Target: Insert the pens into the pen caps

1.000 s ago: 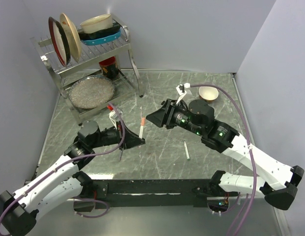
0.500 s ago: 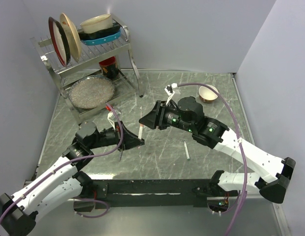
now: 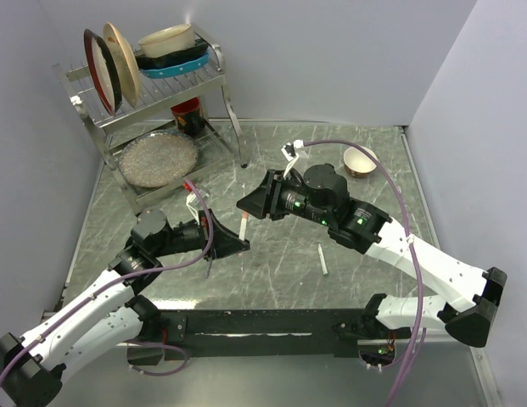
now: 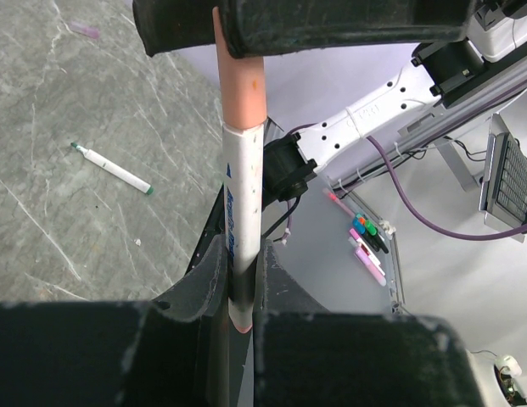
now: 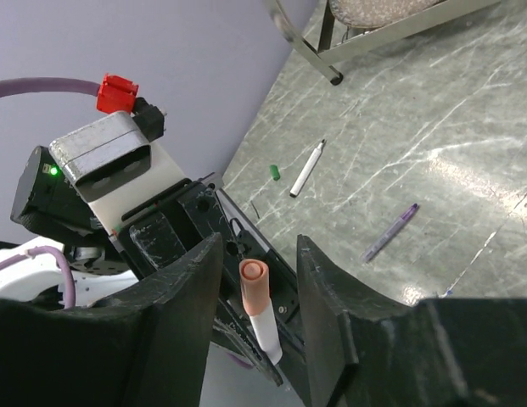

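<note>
My left gripper (image 3: 237, 246) is shut on a white-barrelled pen (image 3: 243, 227) and holds it upright above the table. In the left wrist view (image 4: 243, 275) the barrel (image 4: 243, 195) is clamped between the jaws, and a red-orange cap (image 4: 240, 85) sits on the pen's top end. My right gripper (image 3: 247, 204) is open. In the right wrist view (image 5: 256, 254) its jaws stand on either side of the cap (image 5: 255, 284) with a gap on both sides. A second white pen (image 3: 322, 259) lies on the table, also seen from the left wrist (image 4: 114, 170).
A white pen (image 5: 304, 170), a loose green cap (image 5: 276, 172) and a purple pen (image 5: 390, 231) lie on the marble table. A metal dish rack (image 3: 148, 93) with plates stands at the back left. A small bowl (image 3: 359, 159) sits at the back right.
My right gripper has moved left towards the held pen, and its open jaws now flank the cap. My left gripper has barely moved and still holds the pen.
</note>
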Controlling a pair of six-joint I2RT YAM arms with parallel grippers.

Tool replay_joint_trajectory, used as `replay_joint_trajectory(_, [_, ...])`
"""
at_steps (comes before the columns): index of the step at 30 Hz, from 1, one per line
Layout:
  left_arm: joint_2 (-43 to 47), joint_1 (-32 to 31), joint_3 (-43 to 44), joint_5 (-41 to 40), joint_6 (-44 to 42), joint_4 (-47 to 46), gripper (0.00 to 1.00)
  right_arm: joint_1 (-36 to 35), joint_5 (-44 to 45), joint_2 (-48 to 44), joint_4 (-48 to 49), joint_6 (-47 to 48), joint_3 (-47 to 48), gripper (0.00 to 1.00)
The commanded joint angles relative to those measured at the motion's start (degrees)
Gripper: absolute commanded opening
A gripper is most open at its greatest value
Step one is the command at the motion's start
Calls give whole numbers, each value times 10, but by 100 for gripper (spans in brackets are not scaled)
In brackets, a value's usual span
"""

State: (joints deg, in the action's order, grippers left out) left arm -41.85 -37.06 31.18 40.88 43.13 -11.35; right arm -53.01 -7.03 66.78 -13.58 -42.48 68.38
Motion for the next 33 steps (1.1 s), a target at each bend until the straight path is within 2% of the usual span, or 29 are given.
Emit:
replay_joint_trajectory(1, [6,1,-2,12,-1,-29,1,-4,-1,-2,29,6,21,42])
replay_joint_trajectory(2, [6,1,-2,11,-1,-30,1,-4,-4,-3,30,6,16,36])
replay_joint_trajectory(7, [1,1,5,1,1,-31,1,-19,-19,-16,25,11,-10,27])
replay_joint_trajectory(14, [-24,1,24,-19,3,-40,1,-48,-33,-39,20,22,-84,0])
replay_joint_trajectory(19, [-22,1,29,-64,-14,-28,1,-55,-55,-50,9,28,-111,0])
replay_joint_trajectory(23, [-23,2,44,-133,-24,-8,1,-71,-2,-69,-30,39,-133,0])
replay_joint_trajectory(27, [-58,2,59,-132,-10,-30,1,-79,32,-97,-4,-15,-177,0])
replay_joint_trajectory(33, [-78,2,48,-143,3,-74,1,-103,9,-103,60,-59,-225,0])
